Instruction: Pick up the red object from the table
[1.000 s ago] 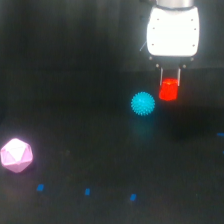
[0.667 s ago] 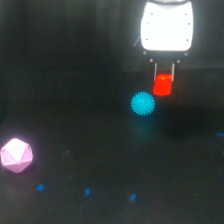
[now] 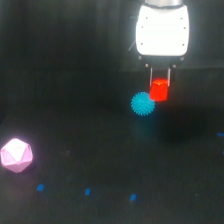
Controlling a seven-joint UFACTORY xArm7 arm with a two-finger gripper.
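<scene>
The red object [image 3: 159, 89], a small bright red-orange stubby cylinder, hangs between the two thin fingers of my gripper [image 3: 160, 89], which is shut on it under the white arm head. It appears lifted off the dark table [image 3: 100, 150]. A cyan spiky ball [image 3: 142, 104] lies just below and to the exterior view's left of it.
A pink polyhedron [image 3: 16, 155] rests near the exterior view's left edge. Small blue marks [image 3: 87, 191] dot the table along the lower part of the view.
The gripper and the red object have moved toward the exterior view's left, coming closer above the cyan ball. The ball and polyhedron stayed put.
</scene>
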